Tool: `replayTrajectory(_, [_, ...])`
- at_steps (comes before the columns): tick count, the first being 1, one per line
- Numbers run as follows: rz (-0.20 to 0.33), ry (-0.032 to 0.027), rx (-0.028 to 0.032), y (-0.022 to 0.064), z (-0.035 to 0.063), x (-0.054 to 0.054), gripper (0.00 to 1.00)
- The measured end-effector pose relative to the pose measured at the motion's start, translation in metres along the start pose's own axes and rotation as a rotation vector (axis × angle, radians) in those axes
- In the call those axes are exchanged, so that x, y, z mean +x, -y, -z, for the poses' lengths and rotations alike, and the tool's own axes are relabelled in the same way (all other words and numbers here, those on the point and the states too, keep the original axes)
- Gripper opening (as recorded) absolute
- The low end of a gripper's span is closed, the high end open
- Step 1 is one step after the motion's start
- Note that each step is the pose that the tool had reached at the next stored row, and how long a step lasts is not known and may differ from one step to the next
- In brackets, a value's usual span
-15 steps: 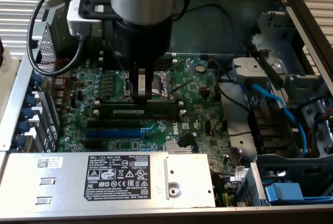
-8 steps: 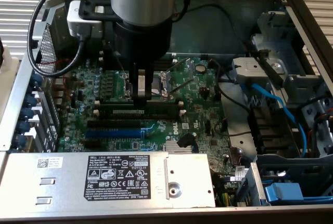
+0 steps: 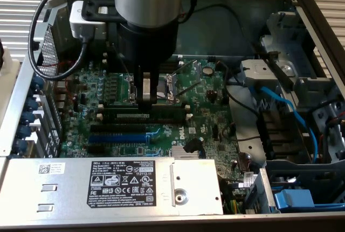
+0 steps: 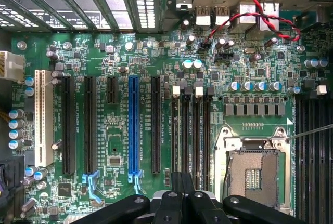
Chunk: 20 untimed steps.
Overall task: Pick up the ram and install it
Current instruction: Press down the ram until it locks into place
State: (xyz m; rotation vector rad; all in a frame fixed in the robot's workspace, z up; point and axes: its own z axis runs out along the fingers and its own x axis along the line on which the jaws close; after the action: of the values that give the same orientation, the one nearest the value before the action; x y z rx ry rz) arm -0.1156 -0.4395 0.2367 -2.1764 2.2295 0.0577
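The ram is a thin dark-green stick with a whitish label. It lies along one of the black memory slots on the green motherboard, level with the slots' white end clips. My gripper stands upright over the middle of the stick, fingers shut, tips at or just above its top edge; whether they touch I cannot tell. In the wrist view the shut fingers point along the memory slots, with nothing visible between them.
The bare CPU socket sits just beyond the slots. A blue expansion slot lies on the other side. The metal power supply fills the front, and blue cables and drive bays stand at the exterior view's right.
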Motion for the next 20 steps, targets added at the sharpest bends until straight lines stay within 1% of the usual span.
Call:
replayTrajectory(17, [0.0,0.0,-0.001,0.0018,-0.0028,0.0,0.11])
replayTrajectory(20, [0.0,0.0,-0.0028,0.0022,-0.0034,0.0,0.11])
